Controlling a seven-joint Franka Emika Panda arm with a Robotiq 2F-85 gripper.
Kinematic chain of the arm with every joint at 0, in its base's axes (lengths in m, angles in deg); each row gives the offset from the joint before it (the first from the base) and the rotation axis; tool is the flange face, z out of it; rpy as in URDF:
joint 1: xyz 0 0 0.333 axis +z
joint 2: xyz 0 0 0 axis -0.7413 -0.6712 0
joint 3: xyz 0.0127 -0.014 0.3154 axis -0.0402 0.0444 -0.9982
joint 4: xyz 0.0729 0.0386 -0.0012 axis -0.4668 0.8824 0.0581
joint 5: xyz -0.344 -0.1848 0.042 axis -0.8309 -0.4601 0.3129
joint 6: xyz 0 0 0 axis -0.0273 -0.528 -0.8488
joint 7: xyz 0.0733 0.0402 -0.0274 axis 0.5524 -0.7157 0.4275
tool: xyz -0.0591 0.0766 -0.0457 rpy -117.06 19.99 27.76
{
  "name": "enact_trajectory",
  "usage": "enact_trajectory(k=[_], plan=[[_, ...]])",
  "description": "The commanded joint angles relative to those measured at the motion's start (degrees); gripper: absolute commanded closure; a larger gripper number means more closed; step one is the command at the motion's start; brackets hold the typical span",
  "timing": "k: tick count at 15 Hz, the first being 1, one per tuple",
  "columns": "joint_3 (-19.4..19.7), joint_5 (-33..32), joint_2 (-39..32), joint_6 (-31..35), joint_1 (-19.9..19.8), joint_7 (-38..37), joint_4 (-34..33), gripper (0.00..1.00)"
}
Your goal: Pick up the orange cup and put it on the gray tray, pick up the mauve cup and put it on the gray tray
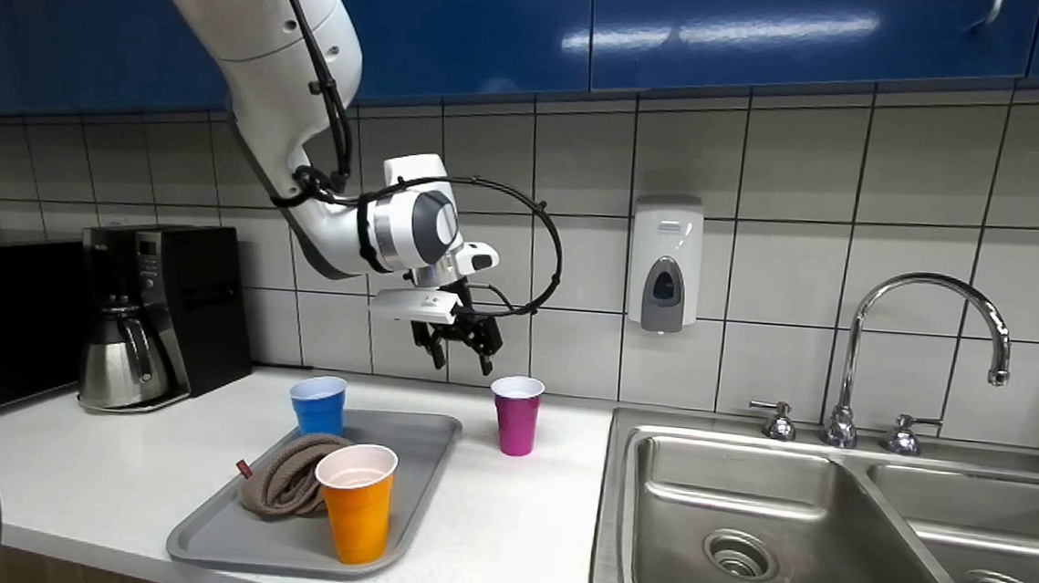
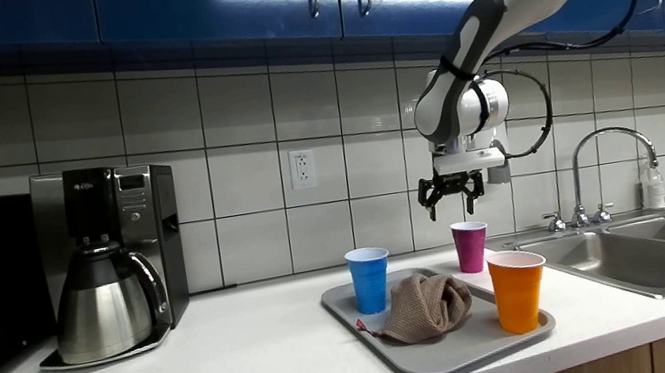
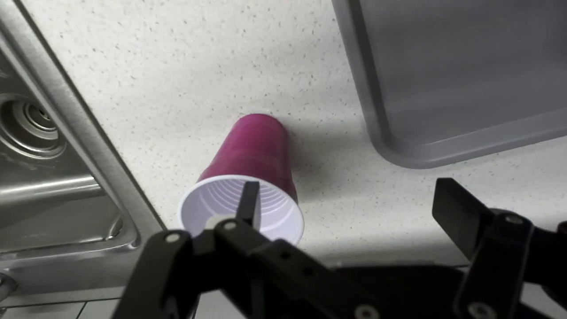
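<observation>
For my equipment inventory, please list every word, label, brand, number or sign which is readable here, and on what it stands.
No text can be read with certainty.
Black-and-silver coffee maker: pale front logo and panel markings, too small and blurred.
White-and-gray plastic soap dispenser on the wall: faint upper mark, too small.
Bright-orange plastic cup, pink-purple plastic cup, blue plastic cup: no writing seen.

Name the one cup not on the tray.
The mauve cup: it stands on the counter, while the orange cup and blue cup stand on the gray tray.
</observation>
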Motion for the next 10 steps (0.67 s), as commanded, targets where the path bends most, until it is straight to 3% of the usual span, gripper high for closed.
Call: enact_trajectory(k=[1, 10], plan=[[2.46, -1.58, -6.16, -0.88, 1.72, -4.25, -7.75, 0.00], [5.04, -0.10, -15.24, -1.32, 3.13, -6.47, -17.75, 0.00]])
